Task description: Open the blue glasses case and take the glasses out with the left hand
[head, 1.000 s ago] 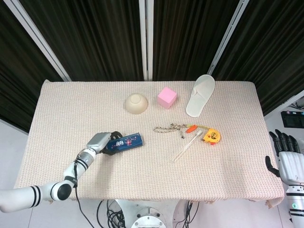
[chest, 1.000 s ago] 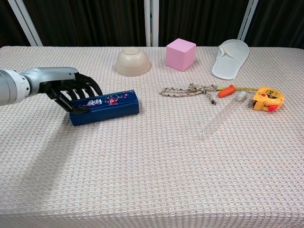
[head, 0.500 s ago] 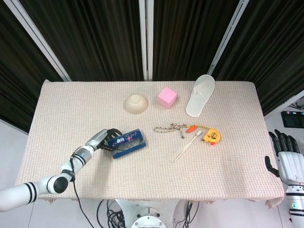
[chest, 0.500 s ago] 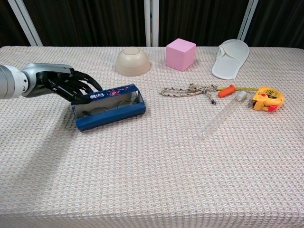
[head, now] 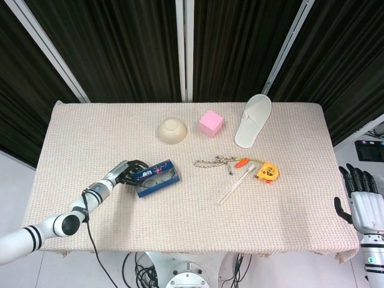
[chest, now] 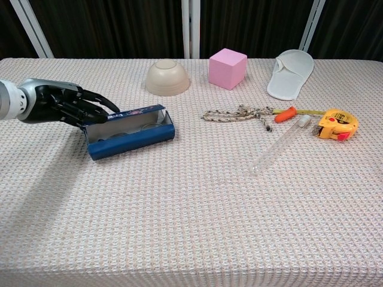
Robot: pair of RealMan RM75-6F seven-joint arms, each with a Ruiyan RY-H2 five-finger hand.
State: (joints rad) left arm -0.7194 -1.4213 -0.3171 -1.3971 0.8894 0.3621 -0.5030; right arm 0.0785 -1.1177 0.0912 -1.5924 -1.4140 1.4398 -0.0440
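Dark vertical curtains back a table (head: 288,216) covered in beige woven cloth. Item, blue glasses case (chest: 130,134): lies at about 9 o'clock from the table's middle, lid raised toward the rear, interior exposed, with the glasses (chest: 133,129) visible inside as pale lenses, still seated in the lower half. Item, left hand (chest: 67,105): enters from 8 o'clock on a low, nearly level forearm, palm turned toward the case, dark fingers (chest: 96,111) extended and slightly curled, their tips at the left end of the raised lid; whether they pinch the lid or merely press it cannot be told. Item, right hand (head: 362,201): off the table's right edge at 4 o'clock, fingers level, pointing forward and apart, holding nothing. Other stock, rear row at 12 o'clock: upturned beige bowl (chest: 167,78), pink cube (chest: 228,68), white slipper (chest: 289,74). At 3 o'clock: braided cord (chest: 234,113), orange piece (chest: 285,114), clear tube (chest: 276,146), yellow tape measure (chest: 339,124). Clearances: bare cloth runs along the whole near edge at 6 o'clock and left of the case toward the 9 o'clock edge; the bowl stands near the case's rear, apart from it.
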